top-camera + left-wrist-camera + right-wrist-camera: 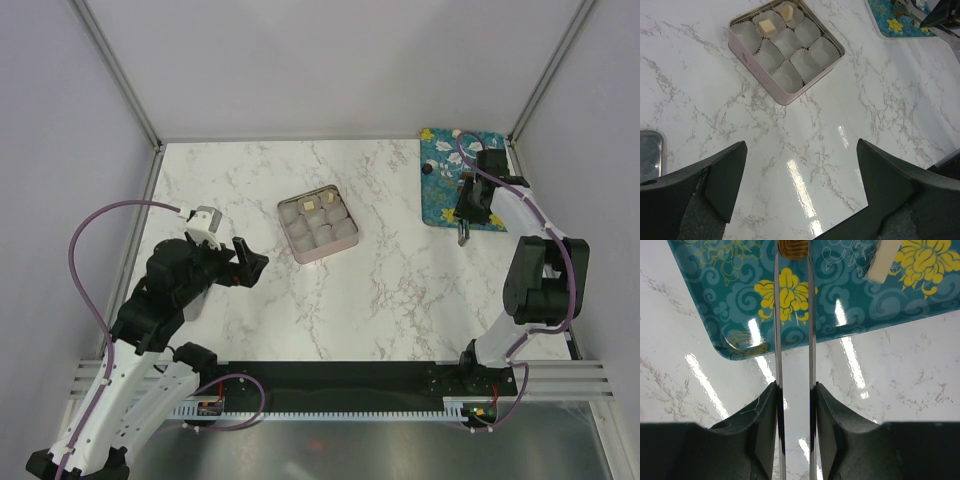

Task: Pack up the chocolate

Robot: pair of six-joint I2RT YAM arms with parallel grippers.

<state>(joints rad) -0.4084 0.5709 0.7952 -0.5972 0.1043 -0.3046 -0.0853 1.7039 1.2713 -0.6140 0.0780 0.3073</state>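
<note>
Chocolate [766, 26] lay in two places. Two yellowish squares sat in the tin [752, 65], each in its own paper cup, side by side along the tin's 12 o'clock edge as seen from above. The tin stood at the middle of the table [400, 290].

More pieces lay on the tray [440, 200], at 2 o'clock from the tin and well apart from it. The right wrist view showed two of them: a brown piece [792, 249] at the picture's 12 o'clock edge and a cream piece [882, 265] at 1 o'clock. Other pieces on the tray were too small in the top view to sort.

The right gripper [795, 387] hung over the tray's 6 o'clock edge, closed on the tongs [811, 315]. Its fingers [765, 410] pressed the two blades from outside until they ran nearly parallel. The tong tips stood on either side of the brown piece and appeared to touch it. Whether it was clear of the tray I could not tell.

The left gripper [801, 150] hovered above bare table at 8 o'clock from the tin. Its jaws were spread wide and held nothing.
</note>
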